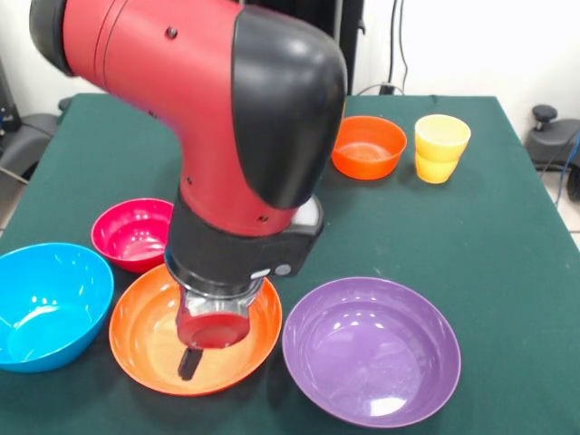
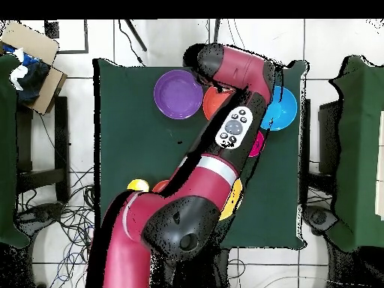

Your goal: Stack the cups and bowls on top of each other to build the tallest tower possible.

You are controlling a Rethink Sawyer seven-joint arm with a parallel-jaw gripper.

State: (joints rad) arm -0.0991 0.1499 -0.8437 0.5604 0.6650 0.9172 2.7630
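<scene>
the large glossy orange plastic bowl [image 1: 195,331] sits upright at the near edge of the green cloth-covered table [image 1: 489,227], mouth facing up, and holds nothing of its own except the lower end of the red and black robot arm [image 1: 227,118], which comes down into it from above. the gripper [image 1: 189,362] hangs inside that bowl, over its near left part, with one dark fingertip [image 1: 189,364] showing just above the inner floor; whether it touches the bowl cannot be told, and whether the fingers are apart or together cannot be told either, since the red wrist covers them. just left of the orange bowl lies the glossy blue plastic bowl [image 1: 47,304], empty and upright, and behind the two, touching or nearly touching the orange rim, sits the smaller magenta plastic bowl [image 1: 134,233], also empty. to the right, just beside the orange bowl, is the wide purple plastic bowl [image 1: 372,349], empty, mouth up. far across the table, well apart from the gripper, stand the small red-orange plastic bowl [image 1: 368,146], empty, and just right of it the yellow-orange plastic cups [image 1: 440,148], one nested upright in another, long axis vertical. in the overhead view the arm covers most of the orange bowl, with the purple bowl [image 2: 178,93] and blue bowl [image 2: 283,107] on either side.
</scene>
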